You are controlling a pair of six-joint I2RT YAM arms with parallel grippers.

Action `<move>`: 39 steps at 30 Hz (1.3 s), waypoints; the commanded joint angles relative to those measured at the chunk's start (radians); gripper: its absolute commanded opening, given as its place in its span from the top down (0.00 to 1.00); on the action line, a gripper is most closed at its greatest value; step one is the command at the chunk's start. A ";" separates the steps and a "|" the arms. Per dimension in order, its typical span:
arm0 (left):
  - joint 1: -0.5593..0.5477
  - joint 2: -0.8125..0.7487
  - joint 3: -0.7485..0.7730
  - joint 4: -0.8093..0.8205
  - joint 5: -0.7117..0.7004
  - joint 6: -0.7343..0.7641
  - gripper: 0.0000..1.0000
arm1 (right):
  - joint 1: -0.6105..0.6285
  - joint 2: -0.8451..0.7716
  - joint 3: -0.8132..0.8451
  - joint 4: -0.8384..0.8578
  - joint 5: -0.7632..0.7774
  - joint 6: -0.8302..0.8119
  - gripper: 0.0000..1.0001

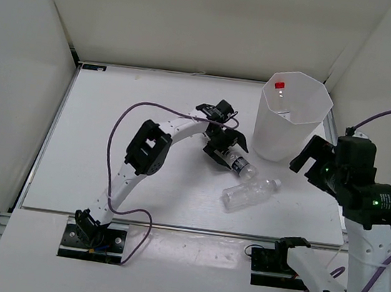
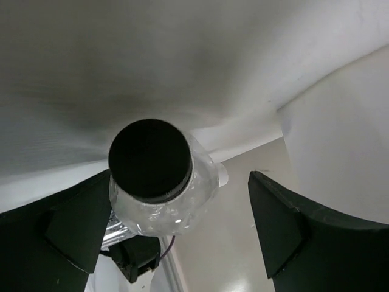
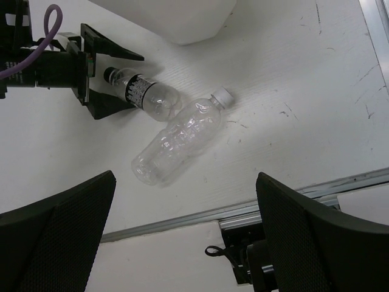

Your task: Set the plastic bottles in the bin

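Observation:
The white bin [image 1: 292, 133] stands at the back right; a red cap [image 1: 280, 84] shows inside it. The black-capped bottle [image 1: 240, 165] lies on the table. My left gripper [image 1: 228, 150] is open with its jaws on either side of the bottle's cap end. In the left wrist view the black cap [image 2: 151, 159] sits close to the left finger [image 2: 67, 228], well clear of the right one. The plain clear bottle [image 1: 249, 193] lies just in front of it, as the right wrist view [image 3: 179, 140] shows. My right gripper [image 1: 312, 163] is open and empty, raised right of the bin. The short blue-white labelled bottle is out of view.
White walls enclose the table on the left, back and right. The table's front edge rail [image 3: 292, 201] runs below the clear bottle. The bin's base [image 3: 182, 21] stands just beyond the two bottles. A purple cable [image 1: 122, 125] loops along the left arm.

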 commanded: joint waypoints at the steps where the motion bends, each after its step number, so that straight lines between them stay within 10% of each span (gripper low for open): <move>1: -0.017 -0.010 0.001 0.108 0.042 0.016 0.00 | -0.004 -0.021 -0.010 0.011 0.030 -0.027 0.00; 8: -0.017 -0.067 -0.125 0.185 0.102 0.043 0.51 | -0.004 -0.021 -0.037 0.011 0.039 -0.036 0.00; 16: 0.081 -0.378 -0.324 0.174 0.022 0.169 0.56 | -0.004 -0.017 -0.030 0.022 0.072 -0.027 0.00; 21: 0.149 -0.493 -0.170 0.147 -0.165 0.313 0.61 | -0.004 0.021 0.075 0.011 0.086 -0.018 0.00; 27: 0.161 -0.334 0.375 0.240 -0.309 0.548 0.67 | -0.004 0.032 0.098 -0.053 0.165 0.039 0.00; 39: -0.078 -0.179 0.403 0.716 -0.474 1.019 0.59 | -0.004 0.055 0.219 -0.167 0.177 0.061 0.00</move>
